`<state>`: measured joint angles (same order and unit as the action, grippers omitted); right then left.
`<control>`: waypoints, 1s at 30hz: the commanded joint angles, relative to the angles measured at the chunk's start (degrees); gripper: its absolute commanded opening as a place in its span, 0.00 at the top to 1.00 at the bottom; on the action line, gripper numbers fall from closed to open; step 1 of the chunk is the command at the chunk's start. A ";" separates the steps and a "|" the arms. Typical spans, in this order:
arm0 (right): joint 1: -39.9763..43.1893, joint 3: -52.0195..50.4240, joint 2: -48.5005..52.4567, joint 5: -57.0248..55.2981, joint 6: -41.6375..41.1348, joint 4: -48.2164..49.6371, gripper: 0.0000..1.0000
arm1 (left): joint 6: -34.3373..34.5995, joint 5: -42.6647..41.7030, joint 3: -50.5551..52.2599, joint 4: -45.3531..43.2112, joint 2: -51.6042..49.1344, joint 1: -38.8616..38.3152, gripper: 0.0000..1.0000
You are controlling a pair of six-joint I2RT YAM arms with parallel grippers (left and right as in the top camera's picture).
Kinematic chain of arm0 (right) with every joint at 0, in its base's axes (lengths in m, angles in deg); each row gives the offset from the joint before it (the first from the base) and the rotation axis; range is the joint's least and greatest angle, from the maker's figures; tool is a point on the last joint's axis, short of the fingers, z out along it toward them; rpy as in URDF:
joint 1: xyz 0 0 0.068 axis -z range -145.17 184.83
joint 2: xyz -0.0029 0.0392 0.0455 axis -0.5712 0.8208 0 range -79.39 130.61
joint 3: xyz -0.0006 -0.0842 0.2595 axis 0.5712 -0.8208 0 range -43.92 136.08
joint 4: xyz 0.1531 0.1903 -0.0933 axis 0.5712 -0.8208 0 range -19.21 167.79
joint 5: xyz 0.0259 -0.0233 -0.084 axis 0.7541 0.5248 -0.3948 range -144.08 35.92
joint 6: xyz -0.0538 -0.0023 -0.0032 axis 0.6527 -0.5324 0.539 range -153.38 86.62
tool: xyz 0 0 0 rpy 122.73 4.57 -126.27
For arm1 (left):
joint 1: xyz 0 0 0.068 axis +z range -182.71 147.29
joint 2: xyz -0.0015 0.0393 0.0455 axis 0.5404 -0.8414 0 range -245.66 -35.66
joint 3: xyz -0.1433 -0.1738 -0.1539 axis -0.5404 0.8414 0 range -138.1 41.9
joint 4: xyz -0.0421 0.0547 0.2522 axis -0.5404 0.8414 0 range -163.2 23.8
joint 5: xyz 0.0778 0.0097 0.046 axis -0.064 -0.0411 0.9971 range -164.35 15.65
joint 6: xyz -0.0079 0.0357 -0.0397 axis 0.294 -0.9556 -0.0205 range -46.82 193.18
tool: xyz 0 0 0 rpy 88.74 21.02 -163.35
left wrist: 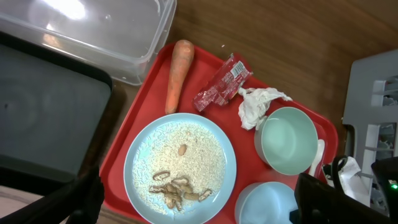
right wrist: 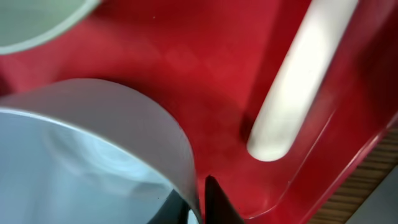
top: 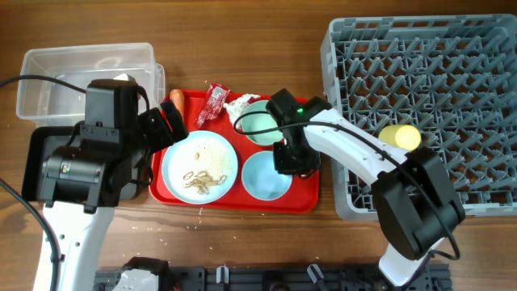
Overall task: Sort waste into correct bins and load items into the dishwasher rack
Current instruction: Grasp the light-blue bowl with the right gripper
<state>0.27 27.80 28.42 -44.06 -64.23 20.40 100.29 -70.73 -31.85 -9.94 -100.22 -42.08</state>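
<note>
My right gripper (top: 292,162) (right wrist: 200,199) is shut on the rim of the pale blue bowl (top: 265,176) (right wrist: 81,155), which stands on the red tray. The white spoon (right wrist: 305,74) (left wrist: 318,158) lies beside it. My left gripper (left wrist: 199,196) is open and empty above the plate (top: 199,167) (left wrist: 180,165), which holds tan scraps (left wrist: 177,191) and rice crumbs. The carrot (left wrist: 178,73), red wrapper (left wrist: 222,83), white tissue (left wrist: 255,104) and mint bowl (left wrist: 287,140) lie on the tray. The yellow cup (top: 401,137) lies in the grey rack (top: 420,81).
The red tray (top: 234,202) sits mid-table. The clear tub (top: 85,77) is at the back left, with the black tray (top: 36,162) in front of it, partly under my left arm. The rack fills the right side.
</note>
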 commanded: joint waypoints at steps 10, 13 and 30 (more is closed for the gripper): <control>-0.07 -1.97 -4.55 -5.01 -0.83 -3.23 0.96 | 0.35 1.20 -0.76 0.04 -0.07 0.26 0.00; -0.07 -1.62 -11.78 -8.31 -0.87 -6.01 0.96 | 0.35 1.20 -0.76 0.04 -0.07 0.26 0.00; 16.83 -1.20 -39.41 -63.49 0.31 5.27 0.96 | 0.33 1.20 -0.76 0.04 -0.07 0.26 0.00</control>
<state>12.62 26.14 -12.83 -94.15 -70.37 20.29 100.29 -70.71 -31.85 -9.94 -100.22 -42.08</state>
